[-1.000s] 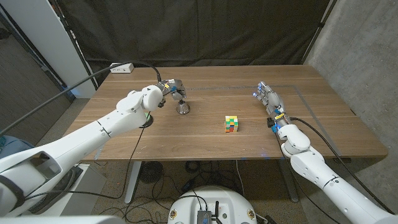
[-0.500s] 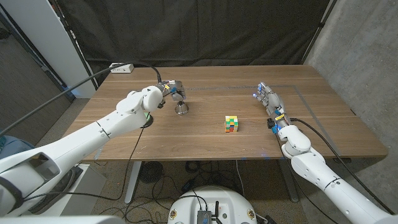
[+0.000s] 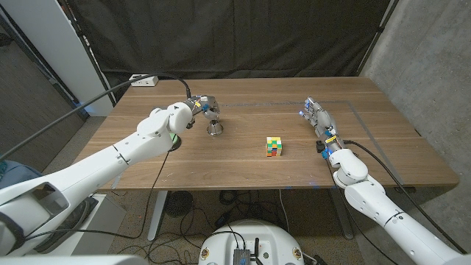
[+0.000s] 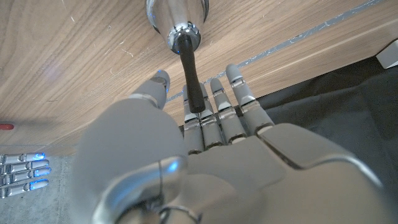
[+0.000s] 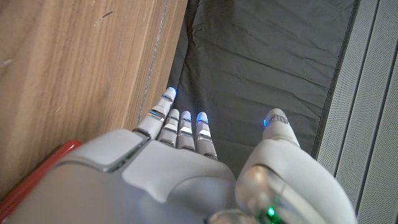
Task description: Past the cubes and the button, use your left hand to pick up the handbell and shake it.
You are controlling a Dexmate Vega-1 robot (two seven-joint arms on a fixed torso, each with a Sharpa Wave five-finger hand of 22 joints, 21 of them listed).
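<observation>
Head view, upper left: the left hand [image 3: 204, 104] has fingers spread around the handbell [image 3: 215, 128], which might tip if bumped.

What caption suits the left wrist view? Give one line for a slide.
Left hand lets go of the handbell standing on the wooden table, fingers alongside its black handle.

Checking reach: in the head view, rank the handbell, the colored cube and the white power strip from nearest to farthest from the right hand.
1. Colored cube: mid-table, to the left of the right hand.
2. Handbell: further left, at the left hand.
3. White power strip: at the table's far left corner.
</observation>
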